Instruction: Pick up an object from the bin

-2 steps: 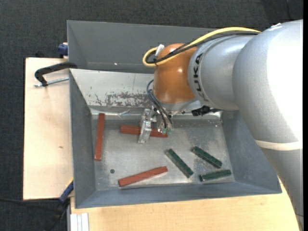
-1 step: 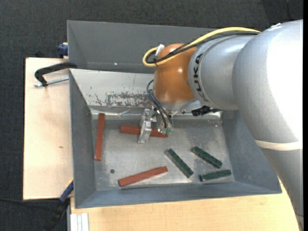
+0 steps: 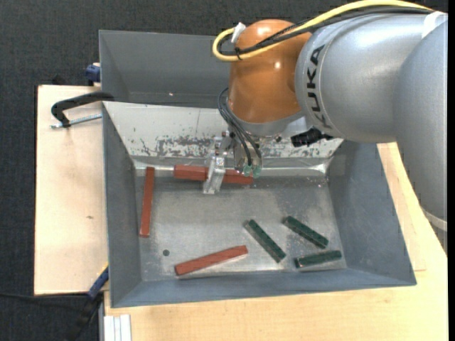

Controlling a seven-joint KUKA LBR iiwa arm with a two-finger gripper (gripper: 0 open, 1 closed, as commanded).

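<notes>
My gripper [image 3: 231, 173] is low at the back of the bin, just in front of the back wall. Its fingers [image 3: 213, 177] stand apart, open, down at a red flat stick [image 3: 189, 173] that lies along the foot of that wall. The stick's left end pokes out past the silver finger, and its middle shows in the gap between the two fingers. Whether they touch the stick I cannot tell.
A second red stick [image 3: 146, 201] lies along the left wall and a third [image 3: 211, 259] at the front. Three dark green sticks [image 3: 264, 240] [image 3: 306, 231] [image 3: 318, 259] lie at the front right. The arm's orange cover hangs over the back wall.
</notes>
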